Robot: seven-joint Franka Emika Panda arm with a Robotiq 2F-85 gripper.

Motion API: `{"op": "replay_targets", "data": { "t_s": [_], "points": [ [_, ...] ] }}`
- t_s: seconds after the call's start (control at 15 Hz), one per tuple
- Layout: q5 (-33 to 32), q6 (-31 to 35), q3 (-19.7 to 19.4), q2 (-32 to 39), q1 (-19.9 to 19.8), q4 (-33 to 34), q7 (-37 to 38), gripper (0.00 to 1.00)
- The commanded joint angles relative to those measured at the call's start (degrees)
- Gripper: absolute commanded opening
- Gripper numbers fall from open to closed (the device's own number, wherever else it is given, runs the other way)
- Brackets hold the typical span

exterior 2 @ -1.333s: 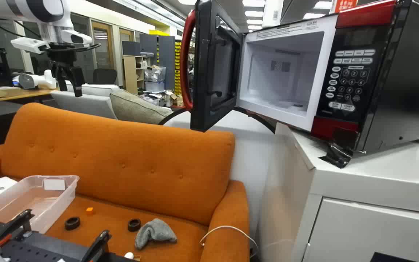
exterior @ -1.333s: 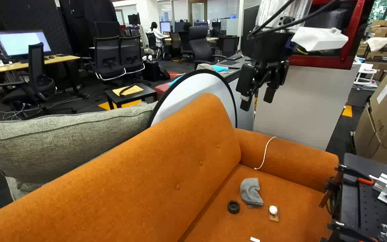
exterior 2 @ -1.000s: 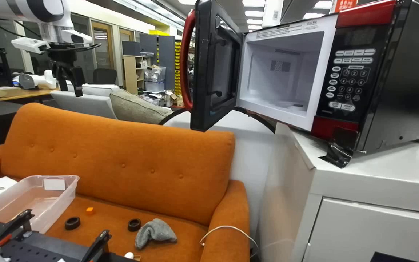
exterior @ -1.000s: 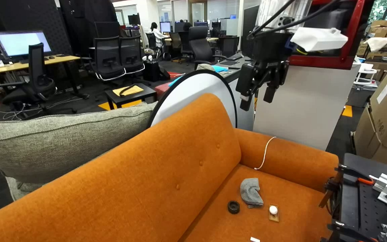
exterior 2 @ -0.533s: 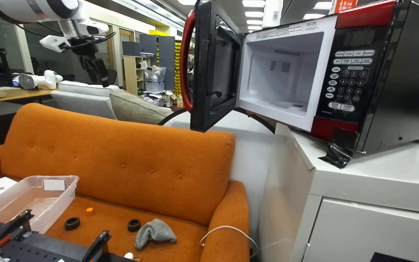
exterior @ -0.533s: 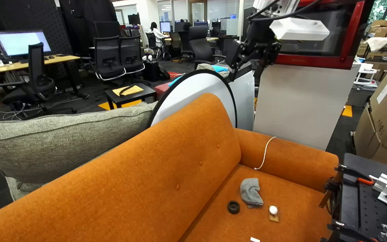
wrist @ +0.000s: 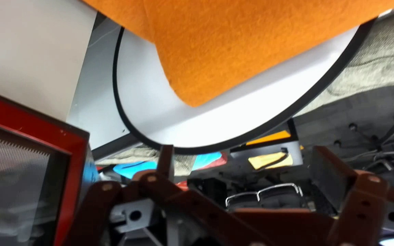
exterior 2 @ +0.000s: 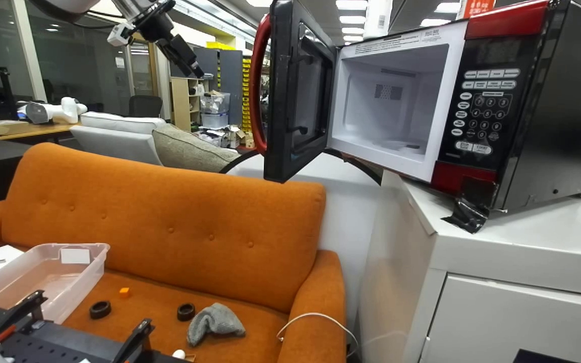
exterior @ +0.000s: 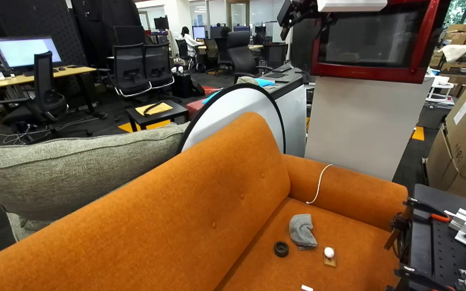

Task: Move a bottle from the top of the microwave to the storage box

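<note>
The microwave [exterior 2: 492,106] stands on a white cabinet with its red-framed door swung open. Its door also shows in an exterior view [exterior: 372,72] and at the left of the wrist view [wrist: 75,143]. A white bottle [exterior 2: 379,19] with a label stands on top of the microwave, its upper part cut off by the frame edge. A clear plastic storage box [exterior 2: 81,292] sits on the orange sofa. My gripper [exterior 2: 197,70] is tilted, in the air above the sofa back, on the open door's handle side. The wrist view shows the gripper [wrist: 243,155] open with nothing between its fingers.
An orange sign-like item [exterior 2: 478,7] also stands on the microwave. The sofa [exterior 2: 169,222] bears a grey cloth [exterior 2: 216,322], black rings [exterior 2: 186,311] and an orange cube [exterior 2: 124,292]. A black board with clamps [exterior 2: 63,340] is in front. A round white panel [exterior: 241,107] leans behind the sofa.
After staying still at first, my gripper has risen, tilted, and moved closer to the open microwave door. The bottle, the microwave and the storage box have not moved.
</note>
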Motion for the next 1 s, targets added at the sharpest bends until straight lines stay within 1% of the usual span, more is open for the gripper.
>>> {"op": "replay_targets", "data": {
  "t_s": [0.0,0.2,0.47,0.53,0.67,0.93],
  "points": [
    [-10.36,-0.91,0.74,0.39,-3.2,2.97,12.06,1.0],
    [-17.86,-3.77,-0.84,0.84,-4.2,4.8,22.53,1.0],
    [-26.28,-8.9,-4.79,1.36,-4.12,7.22,32.34,1.0],
    [-24.17,-7.08,-6.61,0.3,-1.55,5.29,28.79,1.0],
    [-25.59,-7.8,-7.63,0.48,-1.63,6.12,30.6,1.0],
    [-25.66,-8.03,-7.39,0.78,-1.34,6.2,31.49,1.0]
  ]
}}
